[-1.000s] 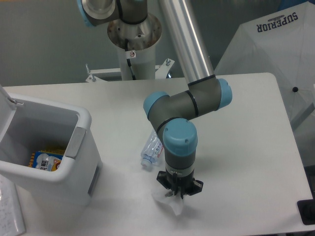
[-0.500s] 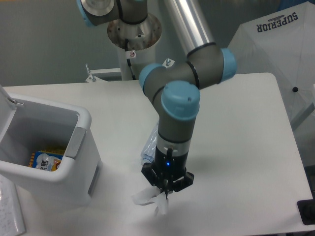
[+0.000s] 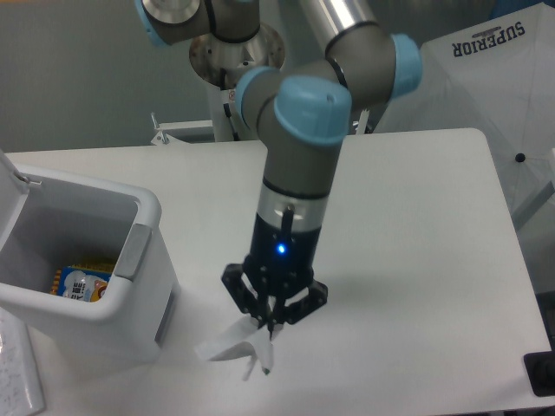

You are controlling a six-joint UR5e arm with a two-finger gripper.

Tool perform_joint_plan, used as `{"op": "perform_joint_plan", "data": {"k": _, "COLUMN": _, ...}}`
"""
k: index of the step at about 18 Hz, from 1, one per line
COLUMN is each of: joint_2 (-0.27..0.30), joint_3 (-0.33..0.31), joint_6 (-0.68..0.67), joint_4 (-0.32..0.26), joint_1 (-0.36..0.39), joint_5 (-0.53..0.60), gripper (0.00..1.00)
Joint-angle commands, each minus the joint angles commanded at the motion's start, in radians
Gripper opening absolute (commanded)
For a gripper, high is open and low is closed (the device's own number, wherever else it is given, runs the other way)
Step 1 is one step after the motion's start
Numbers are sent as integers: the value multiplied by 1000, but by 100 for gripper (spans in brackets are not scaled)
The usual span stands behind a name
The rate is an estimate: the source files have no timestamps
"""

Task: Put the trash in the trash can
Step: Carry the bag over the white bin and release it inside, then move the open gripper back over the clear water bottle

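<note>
We note the wrapper (image 3: 232, 348) nearest the camera, hanging pinched in the closed gripper (image 3: 270, 325), to the right of the bin (image 3: 143, 212) and apparently off the table (image 3: 416, 260); our judgement: lifted, not yet carried over. The bin stands open; inside it we see only an orange-and-blue packet (image 3: 80, 282), so some trash is already in. We cannot find the bottle: the arm (image 3: 299, 165) may be hiding it. Left to do: drop the wrapper in, then fetch the bottle.
</note>
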Motion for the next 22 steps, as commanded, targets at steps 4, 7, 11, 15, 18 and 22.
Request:
{"op": "perform_joint_plan", "data": {"k": 4, "joint_2": 44, "joint_3": -6, "joint_6": -25, "joint_4": -2, "joint_1": -47, "joint_5": -25, "gripper": 3}}
{"op": "perform_joint_plan", "data": {"k": 7, "joint_2": 86, "joint_3": -28, "joint_6": -61, "joint_4": -2, "joint_1": -95, "joint_5": -22, "gripper": 4}}
{"op": "perform_joint_plan", "data": {"k": 11, "joint_2": 117, "joint_3": -67, "joint_6": -86, "joint_4": -2, "joint_1": -178, "joint_5": -15, "gripper": 7}}
{"op": "perform_joint_plan", "data": {"k": 15, "joint_2": 121, "joint_3": -104, "joint_6": -84, "joint_4": -2, "joint_1": -235, "joint_5": -14, "gripper": 12}}
{"op": "perform_joint_plan", "data": {"k": 18, "joint_2": 127, "joint_3": -139, "joint_6": -72, "joint_4": 0, "joint_1": -255, "joint_5": -14, "gripper": 23}}
{"op": "perform_joint_plan", "data": {"k": 22, "joint_2": 141, "joint_3": -179, "joint_6": -63, "joint_4": 3, "joint_1": -259, "joint_5": -17, "gripper": 74}}
